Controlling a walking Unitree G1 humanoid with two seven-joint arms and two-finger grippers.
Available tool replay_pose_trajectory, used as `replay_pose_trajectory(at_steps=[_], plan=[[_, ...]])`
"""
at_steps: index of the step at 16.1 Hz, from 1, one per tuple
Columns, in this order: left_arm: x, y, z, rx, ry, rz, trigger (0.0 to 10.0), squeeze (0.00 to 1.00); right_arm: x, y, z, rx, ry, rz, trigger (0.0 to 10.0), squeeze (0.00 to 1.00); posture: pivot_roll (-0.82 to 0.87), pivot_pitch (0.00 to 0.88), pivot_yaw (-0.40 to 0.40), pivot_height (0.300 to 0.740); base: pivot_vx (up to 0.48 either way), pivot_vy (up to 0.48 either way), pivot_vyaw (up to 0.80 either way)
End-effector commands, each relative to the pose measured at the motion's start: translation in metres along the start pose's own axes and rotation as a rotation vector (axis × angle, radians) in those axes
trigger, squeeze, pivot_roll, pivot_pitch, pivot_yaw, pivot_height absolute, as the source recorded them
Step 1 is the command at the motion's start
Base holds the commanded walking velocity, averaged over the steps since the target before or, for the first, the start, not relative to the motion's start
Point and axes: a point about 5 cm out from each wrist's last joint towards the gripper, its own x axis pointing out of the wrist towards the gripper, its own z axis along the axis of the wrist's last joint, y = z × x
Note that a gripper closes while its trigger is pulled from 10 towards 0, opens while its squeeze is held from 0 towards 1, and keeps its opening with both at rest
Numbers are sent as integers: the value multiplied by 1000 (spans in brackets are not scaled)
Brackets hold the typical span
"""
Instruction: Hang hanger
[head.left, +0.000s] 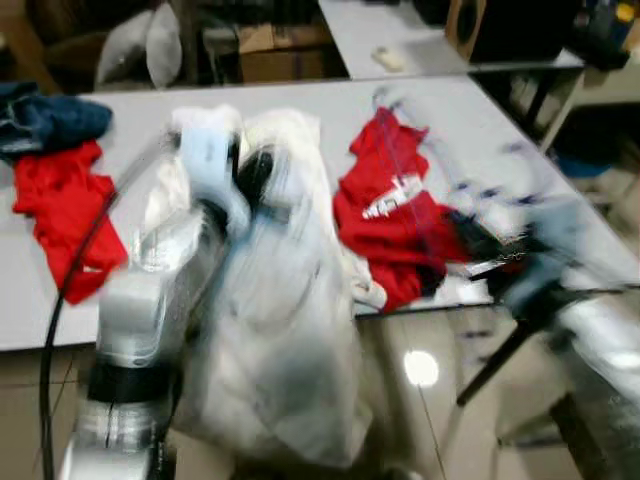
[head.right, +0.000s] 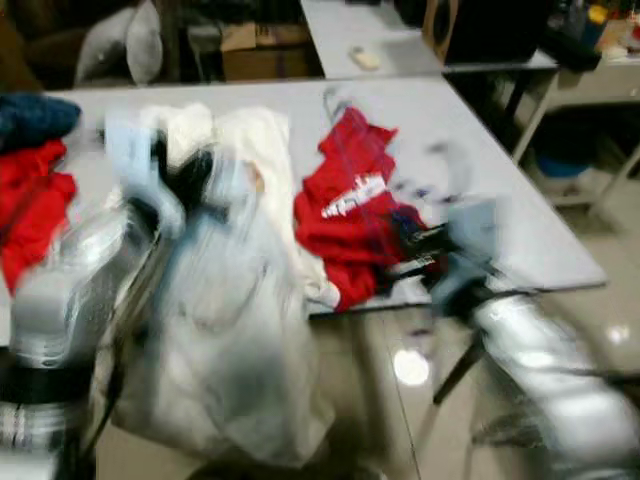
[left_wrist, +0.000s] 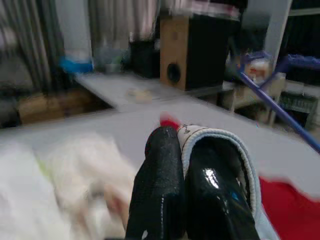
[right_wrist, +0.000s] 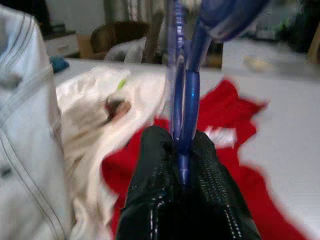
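Inspecting the scene from the largest item down, the grey table (head.left: 500, 130) lay beyond and below both end effectors, carrying loose clothing. The head views were heavily blurred, so fine contact could not be confirmed there.

A pale garment (head.left: 280, 330), the largest held item, hung from the left end effector (left_wrist: 186, 150) and draped down past the table edge toward the floor. The left wrist view showed the two black fingers (left_wrist: 157, 185) pressed together on a ribbed pale hem, so that end effector was closed on the garment.

A red shirt (head.left: 395, 215) lay on the table just beyond and below the right end effector (right_wrist: 181, 150). Another red garment (head.left: 60, 215) and a dark blue one (head.left: 45, 118) lay well off to the far left.

The blue hanger (right_wrist: 181, 85), the task's own thing, was clamped between the fingers of the right end effector, rising upright from the grip.

Risks, as judged:
- The grip on the hanger appeared narrow; a swing could twist it in the fingers or let it slip.
- The hanger arm could snag the red shirt close beneath it and drag it off the table.
- The hanging garment's weight rested on a hem pinch; a jerk might pull it free.
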Motion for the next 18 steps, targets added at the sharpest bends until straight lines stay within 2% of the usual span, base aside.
replay_pose_trajectory(at_steps=[1, 3, 5, 7, 9, 11, 14, 16, 18], plan=[[7, 27, 41, 79, -146, 64, 10000, 0, -6, 0, 17, -19, -49, 113, 10000, 0, 11, 0, 21, 740, 345, 0, 0], [28, 49, 78, 126, -213, 109, 10000, 0, -22, -9, 34, -63, -53, 234, 10000, 0, 10, 0, 23, 740, 345, 0, 0], [47, 63, 121, 147, -274, 151, 10000, 0, -36, -10, 45, -47, -52, 372, 10000, 0, 8, 0, 27, 740, 165, 0, 0], [53, 63, 134, 196, -271, 152, 10000, 0, -43, -10, 47, -38, -35, 433, 10000, 0, 8, 0, 34, 740, 0, 0, 0], [64, 61, 139, 254, -262, 97, 10000, 0, -54, -8, 46, -49, 61, 549, 10000, 0, 2, 0, 42, 740, 0, 0, 0], [68, 58, 137, 243, -264, 61, 10000, 0, -56, -4, 43, -60, 108, 604, 10000, 0, 0, 0, 42, 740, 0, 0, 0], [76, 46, 136, 234, -277, -49, 10000, 0, -41, 7, 42, -75, 143, 716, 10000, 0, 3, 0, 32, 740, 0, 0, 0], [75, 37, 138, 239, -291, -152, 10000, 0, -16, 3, 37, -146, 175, 674, 10000, 0, 2, 0, 26, 740, 0, 0, 0], [67, 26, 149, 237, -327, -297, 10000, 0, 26, -8, 42, -254, 182, 562, 10000, 0, 9, 4, 15, 740, 0, 0, 0]])
